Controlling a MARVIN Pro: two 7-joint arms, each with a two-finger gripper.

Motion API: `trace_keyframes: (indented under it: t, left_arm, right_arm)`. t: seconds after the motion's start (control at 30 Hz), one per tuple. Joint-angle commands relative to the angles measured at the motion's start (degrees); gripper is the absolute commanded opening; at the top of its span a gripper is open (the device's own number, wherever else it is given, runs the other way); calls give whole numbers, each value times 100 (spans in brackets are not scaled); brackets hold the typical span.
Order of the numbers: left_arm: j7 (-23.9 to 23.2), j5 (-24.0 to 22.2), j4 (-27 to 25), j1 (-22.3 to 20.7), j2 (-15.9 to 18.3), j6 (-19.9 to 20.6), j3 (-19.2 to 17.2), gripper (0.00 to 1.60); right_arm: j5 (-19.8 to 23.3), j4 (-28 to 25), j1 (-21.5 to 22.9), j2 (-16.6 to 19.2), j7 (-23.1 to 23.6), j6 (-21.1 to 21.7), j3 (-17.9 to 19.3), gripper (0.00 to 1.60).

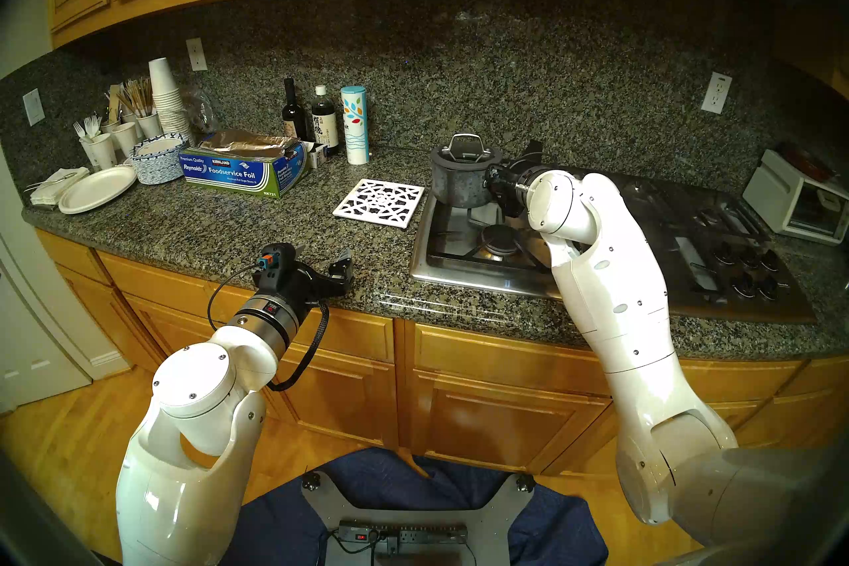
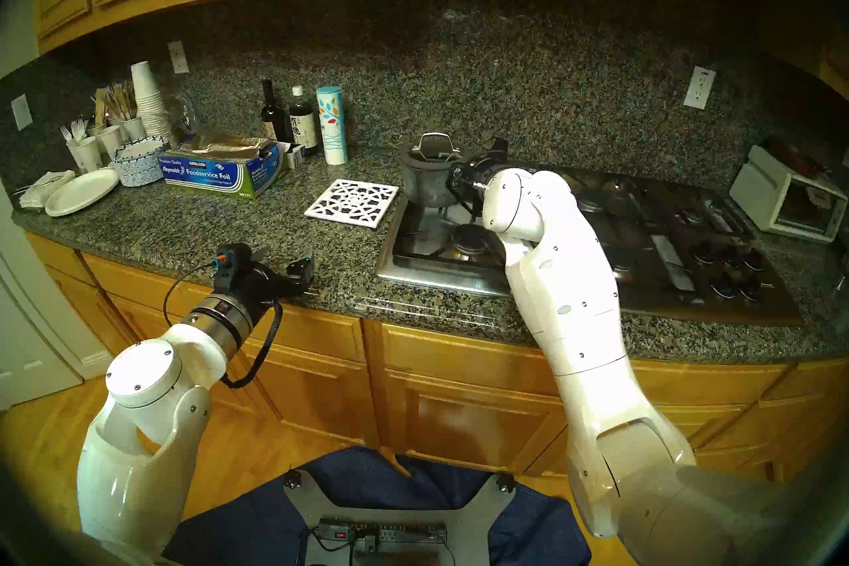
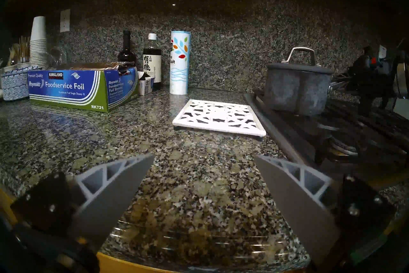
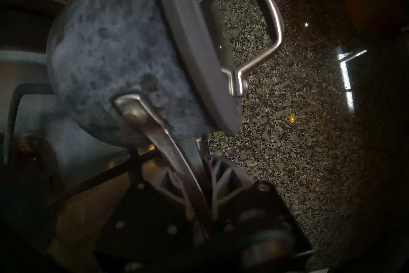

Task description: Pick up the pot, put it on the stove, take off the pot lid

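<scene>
The dark-grey mottled pot (image 1: 457, 184) sits over the left rear grate of the steel stove (image 1: 459, 271), upright. I cannot tell whether it touches the grate. The pot lid (image 1: 465, 155) sits on it, loop handle up. My right gripper (image 1: 494, 179) is shut on the pot's silver handle (image 4: 168, 144), close to the pot wall (image 4: 115, 44); the lid's rim (image 4: 188, 33) shows there too. My left gripper (image 1: 324, 255) is open and empty, low over the counter's front edge, left of the stove. The left wrist view shows the pot (image 3: 294, 93) far right.
A white lattice trivet (image 1: 379, 202) lies on the counter just left of the stove. A foil box (image 1: 243, 172), two bottles (image 1: 324, 124), a salt canister (image 1: 354, 124), cups and paper plates (image 1: 96, 188) stand at the back left. A white toaster oven (image 1: 795, 202) stands right of the stove.
</scene>
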Motion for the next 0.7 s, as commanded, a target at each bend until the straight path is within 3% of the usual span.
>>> trace_keyframes:
  t: [0.0, 0.67]
  left_arm:
    - [-5, 0, -153, -102, -8, -53, -11, 160]
    - [-31, 5, -135, -109, -10, -42, -17, 160]
  right_arm:
    - [-126, -626, 308, -23, -288, 111, 143, 0]
    - [-348, -1116, -224, 21, -228, 476, 199, 0]
